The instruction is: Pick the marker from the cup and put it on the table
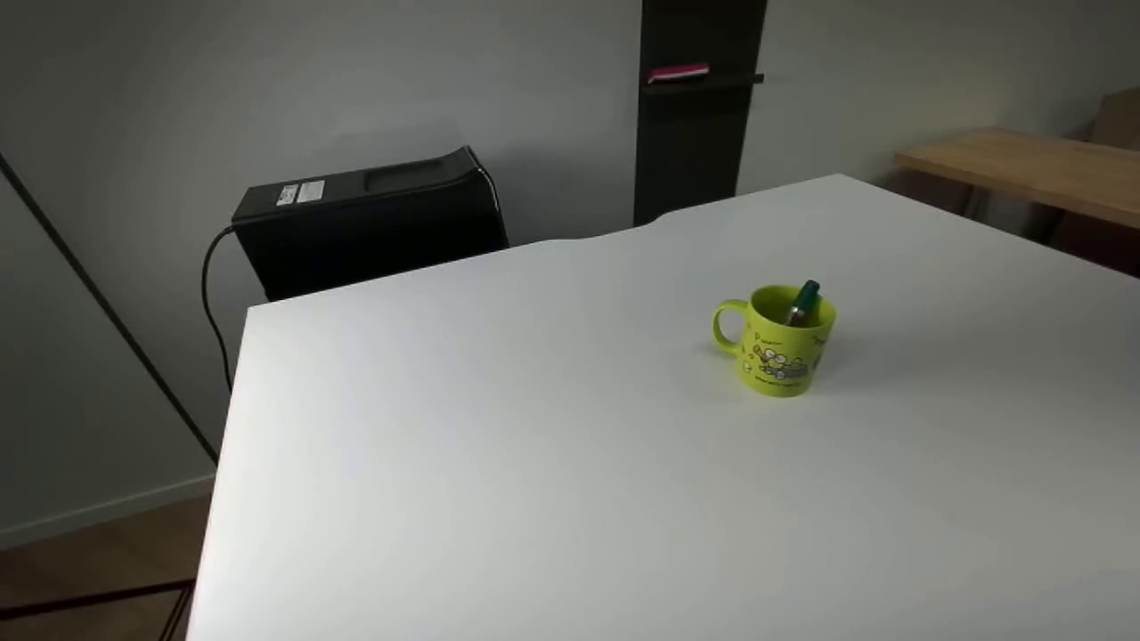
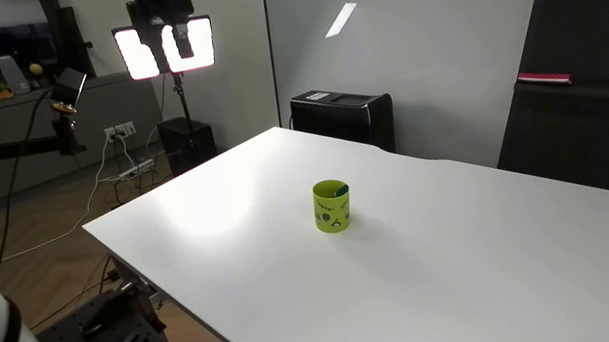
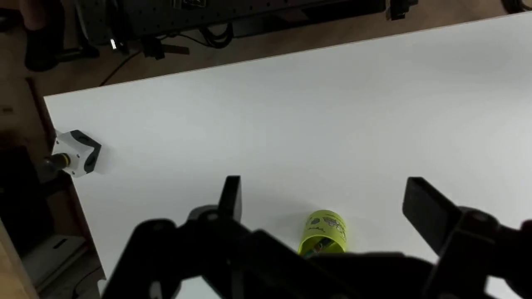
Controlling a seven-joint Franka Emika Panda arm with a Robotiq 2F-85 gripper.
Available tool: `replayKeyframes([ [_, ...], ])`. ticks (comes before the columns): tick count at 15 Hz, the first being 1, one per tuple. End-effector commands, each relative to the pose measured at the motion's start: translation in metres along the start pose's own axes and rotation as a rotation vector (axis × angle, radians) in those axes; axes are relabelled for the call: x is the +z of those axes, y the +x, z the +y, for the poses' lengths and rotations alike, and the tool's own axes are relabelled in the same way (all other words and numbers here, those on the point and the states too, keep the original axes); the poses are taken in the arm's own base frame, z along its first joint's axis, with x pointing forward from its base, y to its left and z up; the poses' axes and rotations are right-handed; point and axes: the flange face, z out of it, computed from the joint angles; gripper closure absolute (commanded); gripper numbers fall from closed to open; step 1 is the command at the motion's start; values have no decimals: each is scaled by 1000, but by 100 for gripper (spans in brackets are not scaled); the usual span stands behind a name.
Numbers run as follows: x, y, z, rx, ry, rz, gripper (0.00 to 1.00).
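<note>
A lime-green cup with printed cartoons (image 1: 773,361) stands upright on the white table (image 1: 481,427). It also shows in an exterior view (image 2: 331,213) and the wrist view (image 3: 326,224). A marker with a dark green end (image 1: 804,301) leans inside the cup, its end above the rim; it also shows in the other views (image 2: 341,190) (image 3: 319,246). Its lower part is hidden by the cup. My gripper (image 2: 174,55) hangs high above the table, apart from the cup. In the wrist view the gripper (image 3: 324,187) has its fingers wide apart with nothing held; its body hides part of the cup's mouth.
A white and grey device (image 3: 77,153) sits at the table's edge in the wrist view. A black box-shaped appliance (image 1: 374,223) stands behind the table's far edge. A bright lamp panel (image 2: 202,42) stands behind the gripper. A wooden table (image 1: 1033,165) stands beyond.
</note>
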Motion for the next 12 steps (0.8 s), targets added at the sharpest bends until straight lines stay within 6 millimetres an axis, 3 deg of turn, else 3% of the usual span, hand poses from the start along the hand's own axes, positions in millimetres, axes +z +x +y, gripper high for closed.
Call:
replayKeyframes([
  [1,20,29,28,18,26,-19,0],
  [8,74,95,95,90,119,-65,0],
  [12,104,133,121,138,156,-47,0],
])
